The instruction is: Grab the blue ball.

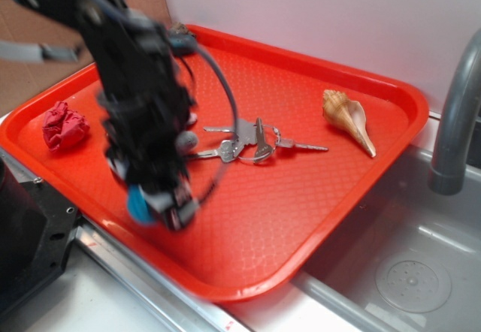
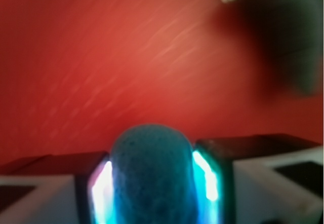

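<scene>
1. My claw (image 2: 152, 183) is closed snugly on the blue ball (image 2: 151, 176); in the wrist view the ball fills the gap between my two fingers (image 2: 212, 178), pressed on both sides.
2. From the exterior view, the blue ball (image 1: 138, 204) sits at the tip of my claw (image 1: 161, 204), over the near left part of the red tray (image 1: 316, 197). Motion blur hides whether the ball touches the tray.
3. A bunch of keys (image 1: 252, 144) lies near the tray's middle, just right of my arm.
4. A seashell (image 1: 349, 118) lies toward the far right of the tray, well apart from the keys.
5. A crumpled red cloth (image 1: 64, 125) rests at the tray's left side.
6. A grey faucet (image 1: 455, 114) stands at the right over the sink (image 1: 413, 272).
</scene>
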Motion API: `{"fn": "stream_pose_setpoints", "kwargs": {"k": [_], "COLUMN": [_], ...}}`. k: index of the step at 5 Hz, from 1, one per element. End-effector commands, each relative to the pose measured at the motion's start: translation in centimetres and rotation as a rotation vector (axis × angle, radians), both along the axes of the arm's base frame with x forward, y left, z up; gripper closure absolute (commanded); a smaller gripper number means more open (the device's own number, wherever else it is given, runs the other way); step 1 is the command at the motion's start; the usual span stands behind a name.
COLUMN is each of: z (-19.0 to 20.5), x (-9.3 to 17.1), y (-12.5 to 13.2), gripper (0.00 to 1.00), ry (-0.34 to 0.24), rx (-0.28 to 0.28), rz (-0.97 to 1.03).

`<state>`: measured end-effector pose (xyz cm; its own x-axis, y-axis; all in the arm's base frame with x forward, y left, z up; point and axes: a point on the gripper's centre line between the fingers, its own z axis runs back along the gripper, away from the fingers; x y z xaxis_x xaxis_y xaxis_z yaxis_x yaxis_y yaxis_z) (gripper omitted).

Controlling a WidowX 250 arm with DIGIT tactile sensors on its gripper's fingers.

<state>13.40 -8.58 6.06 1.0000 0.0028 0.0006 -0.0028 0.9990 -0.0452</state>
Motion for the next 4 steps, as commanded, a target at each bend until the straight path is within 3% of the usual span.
{"fn": "stream_pose_setpoints", "kwargs": {"k": [1,2,3,4], "z": [10.8,12.8,14.0,13.3], "x": [3.3,3.9,5.4,6.4], "y": [9.2,13.7,16.4,16.7], "gripper": [1.00,1.00,1.00,1.00], "ry": [-0.072,-0.092,-0.125,-0.133], "rx": [0.118,0.109,0.110,0.134], "rz": [0.244,0.361,0.454,0.464]}}
